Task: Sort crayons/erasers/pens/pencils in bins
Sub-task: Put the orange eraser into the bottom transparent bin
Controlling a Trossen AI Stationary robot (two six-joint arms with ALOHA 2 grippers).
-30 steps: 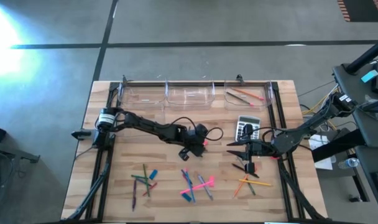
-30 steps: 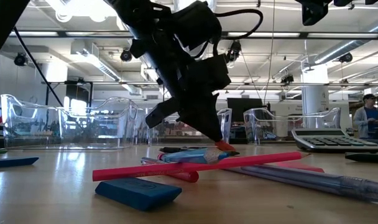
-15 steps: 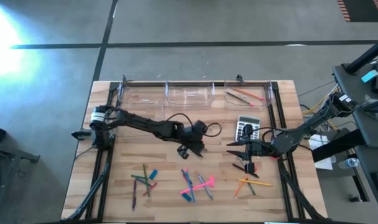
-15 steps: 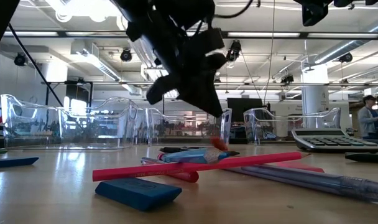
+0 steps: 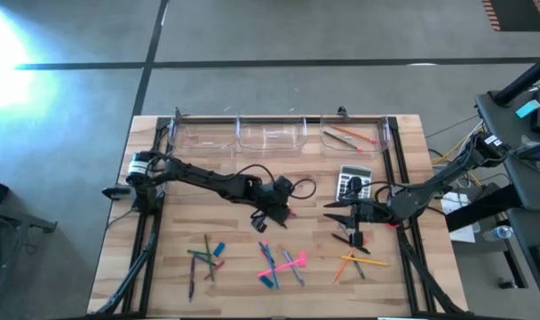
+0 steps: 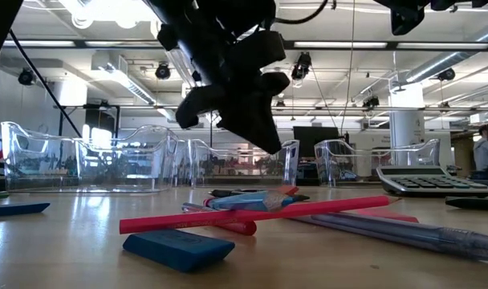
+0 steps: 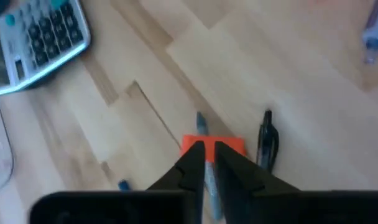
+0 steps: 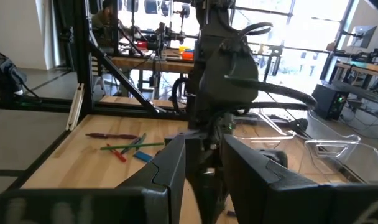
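Note:
My left gripper [image 5: 283,213] hangs over the middle of the table, tilted down, its fingertips [image 7: 206,149] only a slit apart and holding nothing. Right below it an orange block [image 7: 229,145] lies on the wood across a grey pen, with a black pen [image 7: 267,138] beside it; in the low view the orange block [image 6: 287,191] rests behind the middle pile. My right gripper [image 5: 330,213] waits level near the calculator [image 5: 353,184], open, nothing between its fingers [image 8: 170,165]. Clear bins [image 5: 270,135] line the far edge; the right bin [image 5: 350,138] holds pencils.
Three piles of sticks and blocks lie near the front edge: left [image 5: 203,258], middle [image 5: 279,262], right [image 5: 354,258]. A blue eraser [image 6: 180,247] and a long pink stick [image 6: 252,215] lie closest to the low camera. Black rails [image 5: 394,169] frame the table.
My left gripper has risen from the orange block and drawn slightly toward the table's left. The block was at its fingertips, tipped up briefly, and now lies flat on the table below.

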